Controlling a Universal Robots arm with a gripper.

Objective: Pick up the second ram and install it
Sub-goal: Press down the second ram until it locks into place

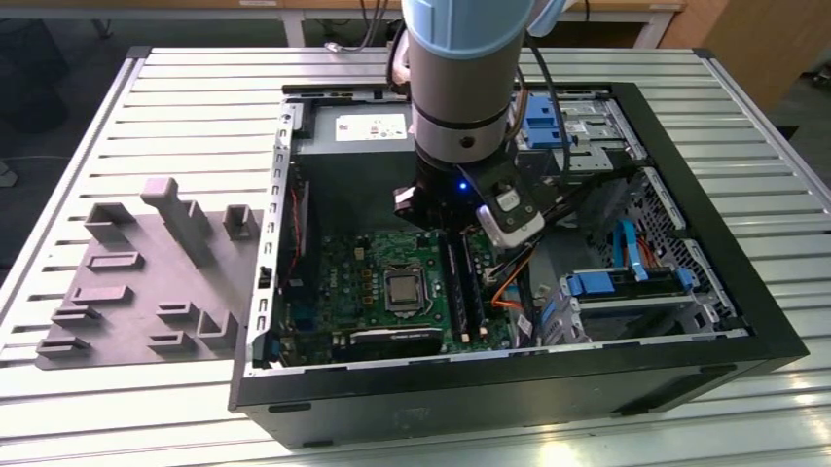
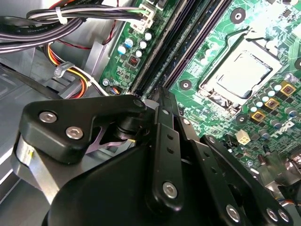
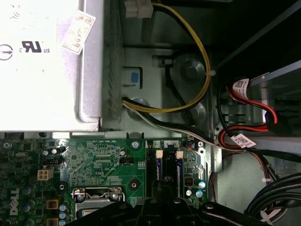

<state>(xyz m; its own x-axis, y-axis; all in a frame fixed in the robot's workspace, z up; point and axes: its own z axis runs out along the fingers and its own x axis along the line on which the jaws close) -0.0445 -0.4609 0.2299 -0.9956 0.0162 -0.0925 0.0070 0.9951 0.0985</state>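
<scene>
Black linkage gripper (image 1: 449, 224) hangs low inside the open black computer case (image 1: 727, 321), tip right over the black memory slots (image 3: 165, 162) of the green motherboard (image 1: 370, 282). Grip state: shut, but whether on anything I cannot tell, its own body covers the spot between the fingertips in both wrist views.

Second ram (image 1: 457, 284): I read it as the long, narrow near-black stick on edge along the slot bank, starting just under the gripper and running off toward 6 o'clock in the exterior view. The second wrist view shows the same dark strip (image 2: 188, 37) leading away from the gripper tip (image 2: 157, 96). Whether it's touching the gripper, or seated, I can't resolve.

Handling, my judgement:
- Light and stiff, a thin board that won't flex much.
- Fragile at the chips and the contact edge, so keep off both.
- Smooth flat faces could slip, so hold across the faces near mid-length, top edge up, square to the slot.
- A tilted stick would bind in the slot rather than drop in.

Around it: the silver processor socket (image 1: 403, 290) sits at 9 o'clock of the stick. The grey metal power supply box (image 3: 47, 61) is beyond the gripper at 12 o'clock. The grey plastic holder tray (image 1: 130, 292) is well apart at 9 o'clock, outside the case on the slatted metal table (image 1: 195, 97).
</scene>
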